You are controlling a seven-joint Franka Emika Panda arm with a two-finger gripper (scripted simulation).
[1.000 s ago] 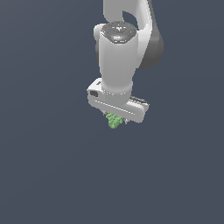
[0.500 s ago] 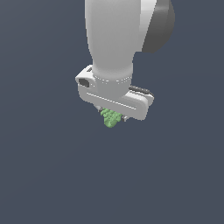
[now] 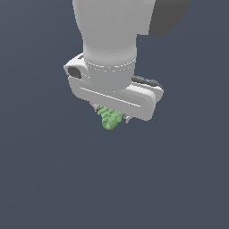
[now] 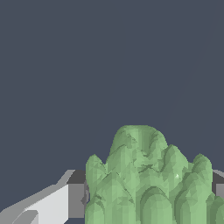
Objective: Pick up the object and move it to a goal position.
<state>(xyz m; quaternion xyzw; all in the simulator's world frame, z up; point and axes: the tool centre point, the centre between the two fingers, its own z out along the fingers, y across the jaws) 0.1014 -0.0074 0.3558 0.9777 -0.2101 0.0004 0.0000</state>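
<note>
**Green Lump Held Under the White Arm**

A flat, featureless slate-blue background filled both views, with no edge or seam to mark a surface. In the exterior view the white arm [image 3: 109, 40] came down from the top of the picture, its wide wrist block taking up the middle. Under that block sat the gripper [image 3: 112, 117], largely hidden by the wrist body. The object [image 3: 109, 118] (a small, knobbly light-green cluster) hung just below the block, its lower part poking out with nothing touching it from beneath.

In the wrist view the object [image 4: 148, 183] loomed large, its bumpy lobes rising between two fingers. One white finger with a dark grey pad [image 4: 75, 200] pressed against one side of it, and a sliver of the other finger [image 4: 219, 189] showed at the opposite side. The gripper was pinching the object between them.
</note>
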